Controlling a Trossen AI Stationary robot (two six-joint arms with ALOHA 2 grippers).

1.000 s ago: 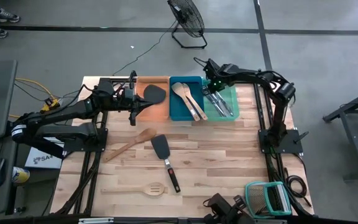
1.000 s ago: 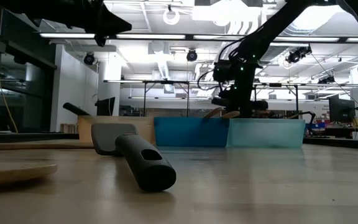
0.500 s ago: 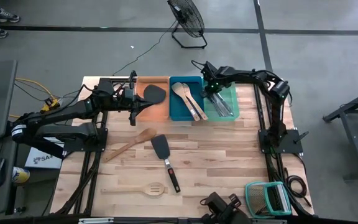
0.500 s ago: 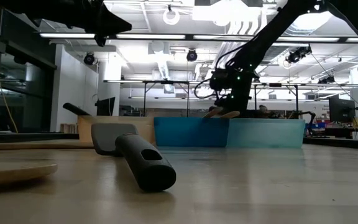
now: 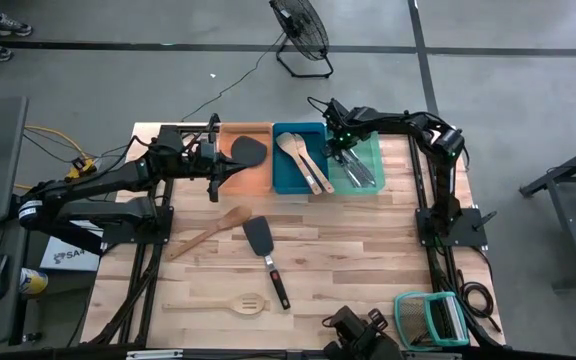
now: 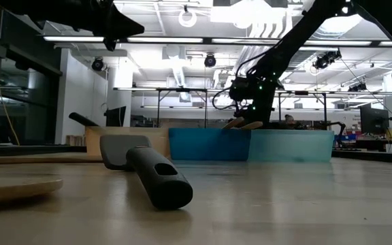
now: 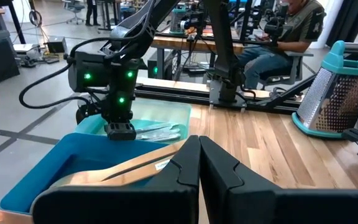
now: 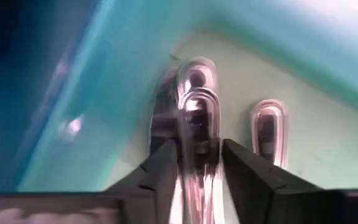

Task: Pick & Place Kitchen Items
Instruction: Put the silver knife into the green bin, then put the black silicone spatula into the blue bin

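Near edge of the wooden counter point(image 5: 368, 250): a pale wooden slotted spoon point(image 5: 238, 304) is lying flat, and a teal-framed metal grater point(image 5: 432, 318) is sitting at the near right corner. Just beyond the spoon, a black spatula with a black and red handle point(image 5: 265, 253) is lying with its blade toward the far side; in the low view its handle is pointing at the camera. To its left, a pale wooden spatula point(image 5: 208, 232) is lying at a slant.

Along the far edge, three rectangular trays are sitting side by side. The orange tray point(image 5: 230, 178) on the left is holding a second black spatula point(image 5: 249, 150). The blue tray point(image 5: 290, 176) in the middle is holding two pale wooden spoons point(image 5: 303, 159). The teal tray point(image 5: 368, 150) on the right is holding slim silver metal cutlery point(image 8: 196, 99).

The left end effector point(image 5: 213, 160) is hanging over the left side of the orange tray, fingers pressed together, gripping nothing. The right end effector point(image 5: 341, 143) is reaching down into the teal tray; its fingers point(image 8: 163, 171) are standing slightly apart, straddling the silver cutlery handles, which are lying on the tray floor.
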